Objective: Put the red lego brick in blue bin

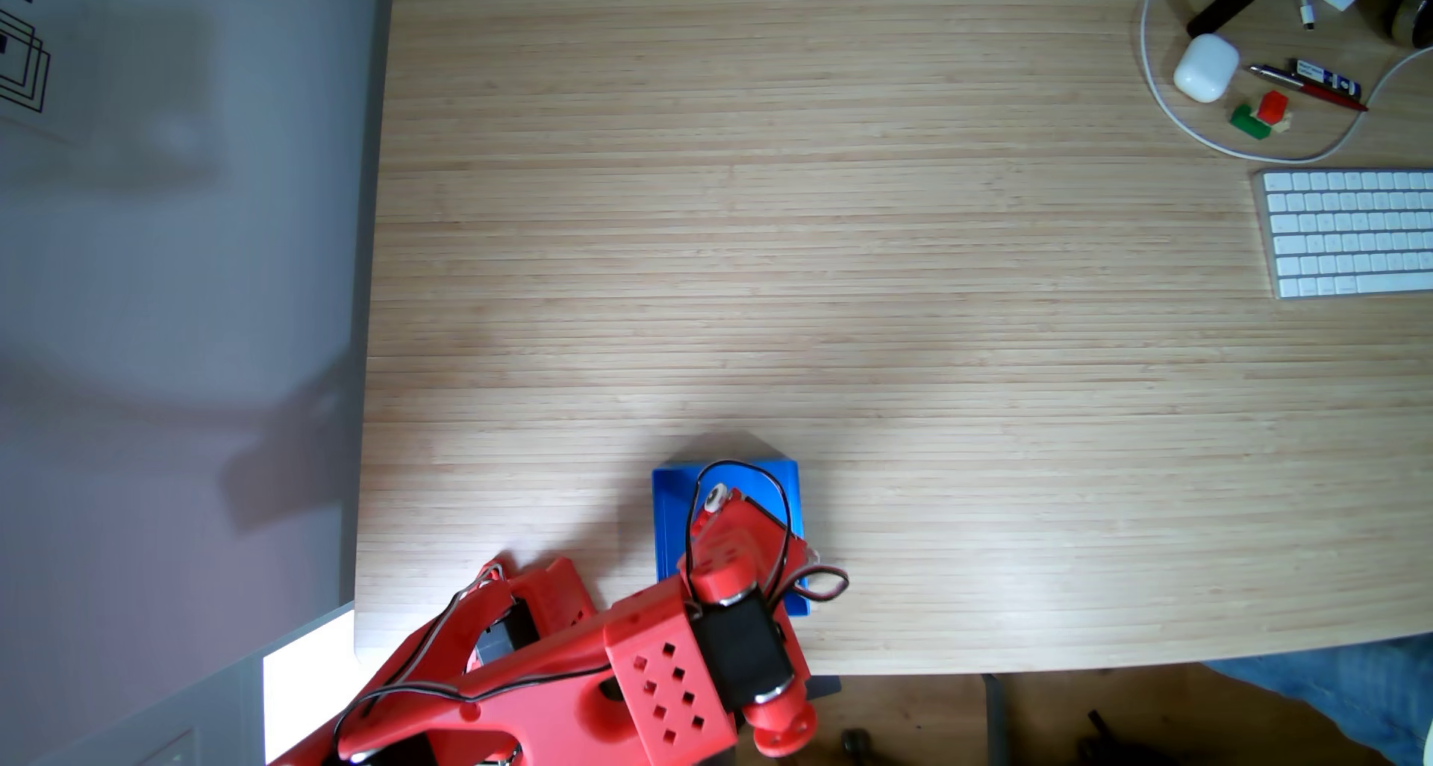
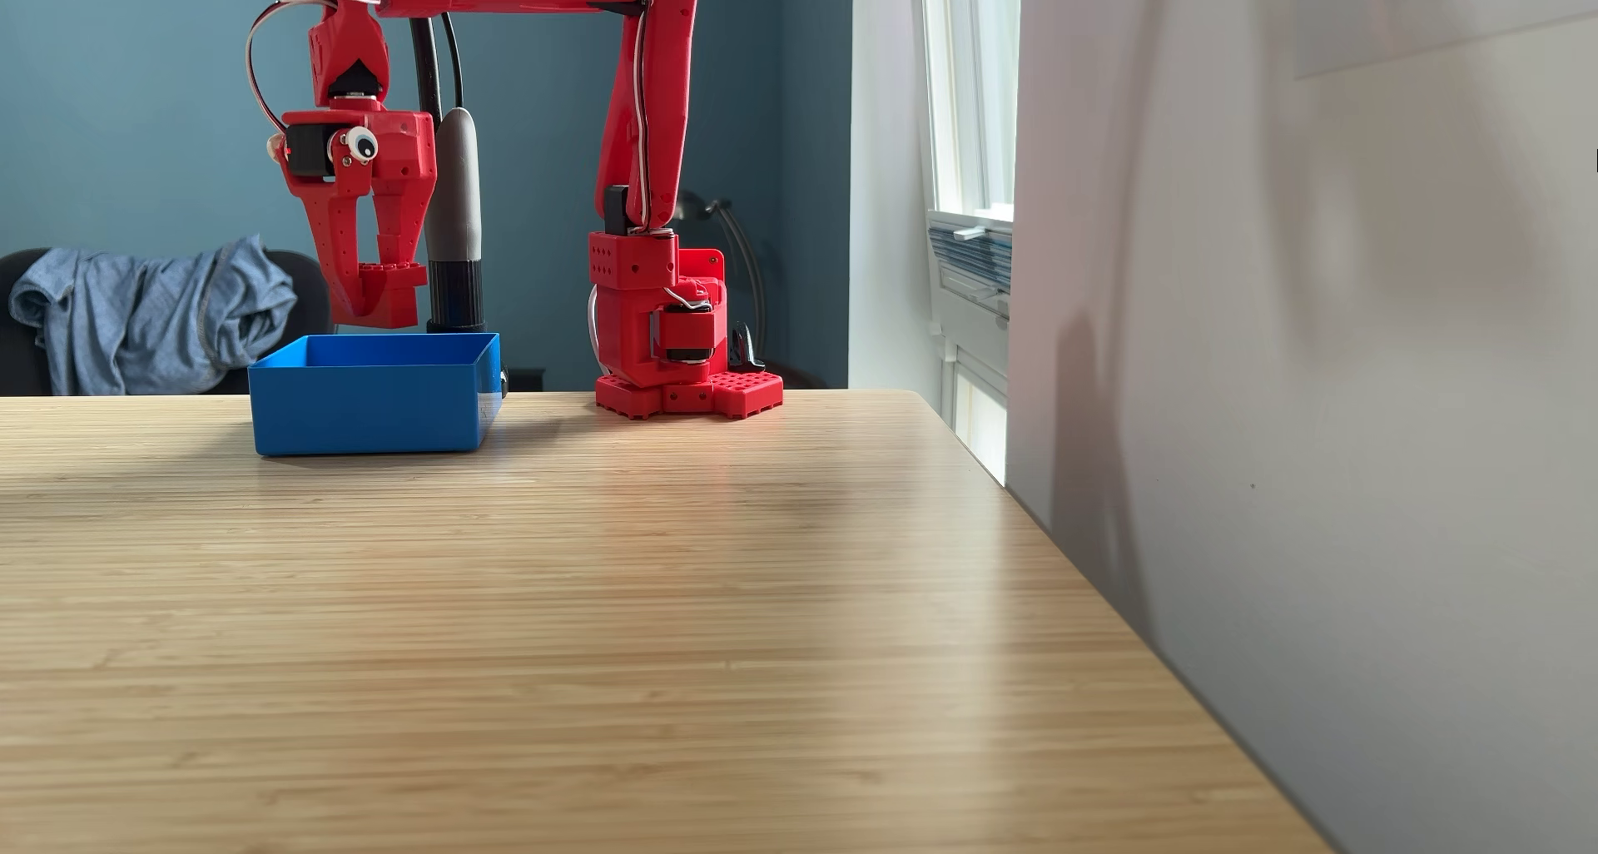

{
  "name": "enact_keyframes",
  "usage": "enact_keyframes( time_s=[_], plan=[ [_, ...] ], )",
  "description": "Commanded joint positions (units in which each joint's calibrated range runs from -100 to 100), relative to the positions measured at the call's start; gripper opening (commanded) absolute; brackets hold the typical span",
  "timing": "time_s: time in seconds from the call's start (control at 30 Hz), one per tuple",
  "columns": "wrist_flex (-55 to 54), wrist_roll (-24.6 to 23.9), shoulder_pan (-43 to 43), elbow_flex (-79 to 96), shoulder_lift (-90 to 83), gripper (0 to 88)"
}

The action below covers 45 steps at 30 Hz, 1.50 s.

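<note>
In the side-on fixed view my red gripper (image 2: 380, 311) hangs with its fingers pointing down, just above the open top of the blue bin (image 2: 372, 404). It is shut on the red lego brick (image 2: 399, 282), whose studded top sticks out to the right between the fingers. The brick is clear of the bin's rim and inside its outline. From above, the arm's wrist (image 1: 744, 549) covers most of the blue bin (image 1: 673, 510), and the brick is hidden beneath it.
The arm's base (image 2: 683, 361) stands right of the bin. At the far right from above lie a white keyboard (image 1: 1349, 231), a white case (image 1: 1206, 67), a pen (image 1: 1310, 87) and a red cube joined to a green piece (image 1: 1260, 115). A grey wall (image 2: 1297, 387) borders the table.
</note>
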Motion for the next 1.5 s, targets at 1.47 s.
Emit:
enact_keyframes(
  time_s=[1.47],
  plan=[
    [-13.17, 3.66, 0.34, 13.87, -3.64, 10.4]
  ],
)
